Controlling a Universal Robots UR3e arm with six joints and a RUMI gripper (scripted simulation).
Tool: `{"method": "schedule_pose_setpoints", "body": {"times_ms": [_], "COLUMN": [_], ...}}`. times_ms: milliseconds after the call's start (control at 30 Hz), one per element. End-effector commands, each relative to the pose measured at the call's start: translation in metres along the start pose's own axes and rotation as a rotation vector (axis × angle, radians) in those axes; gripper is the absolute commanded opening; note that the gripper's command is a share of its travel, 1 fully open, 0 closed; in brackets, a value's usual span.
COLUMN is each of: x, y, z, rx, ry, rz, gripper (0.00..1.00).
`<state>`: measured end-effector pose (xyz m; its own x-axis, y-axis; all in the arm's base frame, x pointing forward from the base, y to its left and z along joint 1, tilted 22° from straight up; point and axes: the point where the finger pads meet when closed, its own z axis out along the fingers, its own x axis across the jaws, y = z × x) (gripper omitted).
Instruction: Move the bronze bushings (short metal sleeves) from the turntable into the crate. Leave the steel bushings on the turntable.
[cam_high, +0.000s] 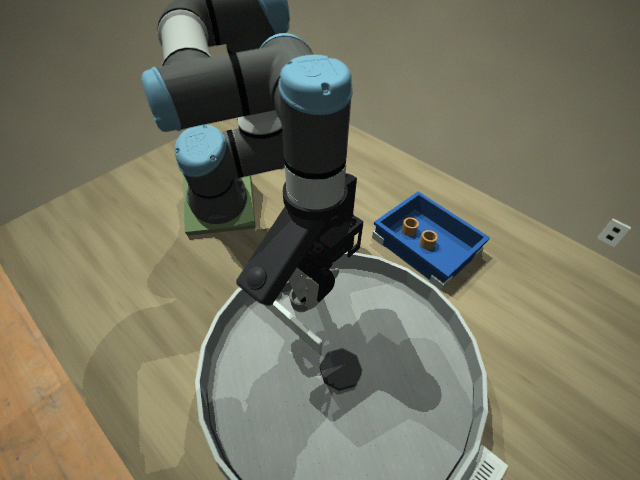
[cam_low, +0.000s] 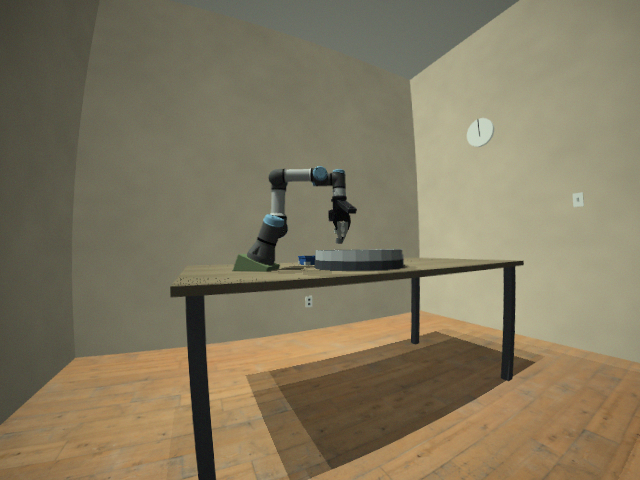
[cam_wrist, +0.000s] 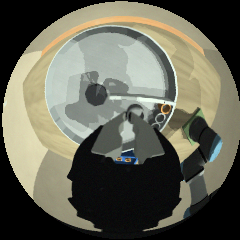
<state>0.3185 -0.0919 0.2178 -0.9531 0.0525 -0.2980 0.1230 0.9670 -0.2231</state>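
My gripper (cam_high: 306, 299) (cam_low: 340, 237) (cam_wrist: 127, 112) is shut on a dark grey bushing (cam_wrist: 134, 111), seemingly steel, above the turntable (cam_high: 481, 366) (cam_low: 359, 256) (cam_wrist: 46, 92). A bronze bushing (cam_wrist: 165, 108) stands on the turntable near its rim, beside the white bar, in the wrist view. Near it are a grey steel bushing (cam_wrist: 160, 118) and another steel bushing (cam_wrist: 155, 126), partly hidden by the gripper. The top view has these hidden behind the gripper. Two bronze bushings stand in the blue crate (cam_high: 454, 260) (cam_low: 306, 259): one bushing (cam_high: 410, 226) is left of the other bushing (cam_high: 428, 239).
A thin white bar (cam_high: 298, 323) (cam_wrist: 140, 99) runs from near the dark hub (cam_high: 341, 369) (cam_wrist: 95, 94) toward the turntable rim. The raised rim surrounds the bushings. The crate stands just outside it. The arm's green base (cam_high: 242, 223) (cam_low: 242, 263) is at the table's back.
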Motion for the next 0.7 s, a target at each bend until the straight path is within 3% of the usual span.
{"method": "schedule_pose_setpoints", "body": {"times_ms": [0,667], "x": [-0.014,-0.061], "y": [-0.002,-0.009], "z": [-0.001,-0.001], "rx": [0.002,0.002], "ry": [0.002,0.002], "rz": [0.001,0.001], "gripper": [0.00,0.00]}}
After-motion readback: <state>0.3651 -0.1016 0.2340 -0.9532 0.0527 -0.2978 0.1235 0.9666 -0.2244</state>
